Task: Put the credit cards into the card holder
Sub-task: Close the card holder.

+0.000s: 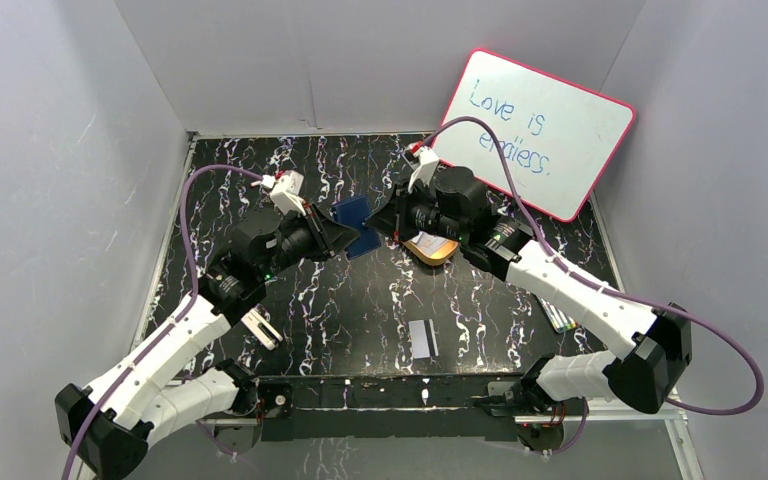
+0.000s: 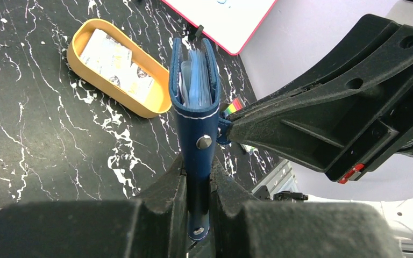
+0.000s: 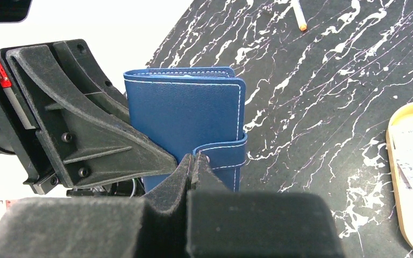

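The navy card holder (image 1: 358, 227) hangs above the table between both grippers. My left gripper (image 2: 198, 166) is shut on its lower edge and holds it upright, spine toward the camera, with light blue pockets (image 2: 196, 80) showing at the top. My right gripper (image 3: 192, 161) is shut on the end of the snap tab (image 3: 226, 153), which still wraps round the closed card holder (image 3: 185, 115). One credit card (image 1: 421, 338) with a dark stripe lies flat near the table's front edge. More pale printed cards (image 2: 115, 62) lie in the orange tin.
The oval orange tin (image 1: 430, 250) sits on the table just under the right wrist. A pink-framed whiteboard (image 1: 540, 130) leans at the back right. Marker pens (image 1: 557, 318) lie beside the right forearm. Grey walls close in three sides.
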`<act>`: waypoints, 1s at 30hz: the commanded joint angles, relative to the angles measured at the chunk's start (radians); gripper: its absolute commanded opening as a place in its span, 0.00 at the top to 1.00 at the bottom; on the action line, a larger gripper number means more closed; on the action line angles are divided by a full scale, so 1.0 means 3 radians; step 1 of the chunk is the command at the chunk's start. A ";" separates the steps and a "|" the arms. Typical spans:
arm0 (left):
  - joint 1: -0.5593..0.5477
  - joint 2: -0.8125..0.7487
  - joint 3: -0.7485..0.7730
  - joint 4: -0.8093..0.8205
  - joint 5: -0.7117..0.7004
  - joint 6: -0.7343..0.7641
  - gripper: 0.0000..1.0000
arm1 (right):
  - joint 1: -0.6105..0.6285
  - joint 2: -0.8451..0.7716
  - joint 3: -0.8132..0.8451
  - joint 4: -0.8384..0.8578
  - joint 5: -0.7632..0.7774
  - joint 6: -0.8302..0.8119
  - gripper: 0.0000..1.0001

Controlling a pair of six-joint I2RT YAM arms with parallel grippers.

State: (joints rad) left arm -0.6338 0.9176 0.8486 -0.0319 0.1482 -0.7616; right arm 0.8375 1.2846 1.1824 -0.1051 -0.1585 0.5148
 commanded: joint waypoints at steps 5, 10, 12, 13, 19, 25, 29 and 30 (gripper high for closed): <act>-0.0153 0.0018 0.0207 0.0230 0.0214 0.0031 1.00 | 0.0085 0.0078 0.0165 0.0157 -0.0049 -0.0010 1.00; -0.0178 -0.0007 0.0219 0.0261 0.0222 0.0028 1.00 | 0.0097 0.0095 0.0151 0.0166 -0.0054 0.0007 1.00; -0.0183 -0.0036 0.0214 0.0273 0.0205 0.0019 1.00 | 0.0097 0.0093 0.0136 0.0174 -0.0057 0.0019 1.00; -0.0183 -0.0052 0.0214 0.0275 0.0180 0.0018 1.00 | 0.0097 0.0095 0.0130 0.0176 -0.0055 0.0022 1.00; -0.0182 -0.0160 0.0199 0.0176 -0.0089 -0.0013 1.00 | 0.0102 0.0025 0.0107 0.0160 0.0012 0.0013 1.00; -0.0183 -0.0158 0.0320 -0.0225 -0.0446 -0.0015 1.00 | 0.0098 -0.0120 0.0109 0.0113 0.0076 -0.0127 1.00; -0.0183 -0.0098 0.0429 -0.0365 -0.0645 -0.0026 1.00 | 0.0097 -0.0112 0.0116 0.0084 0.0102 -0.0169 1.00; -0.0183 -0.0080 0.0457 -0.0394 -0.0672 -0.0021 1.00 | 0.0095 -0.0110 0.0107 0.0093 0.0108 -0.0171 1.00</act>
State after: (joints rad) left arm -0.6838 0.9020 0.9123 -0.1478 0.0113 -0.7635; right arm 0.8597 1.2770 1.1824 -0.1013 -0.1394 0.4908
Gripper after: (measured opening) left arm 0.098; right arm 0.011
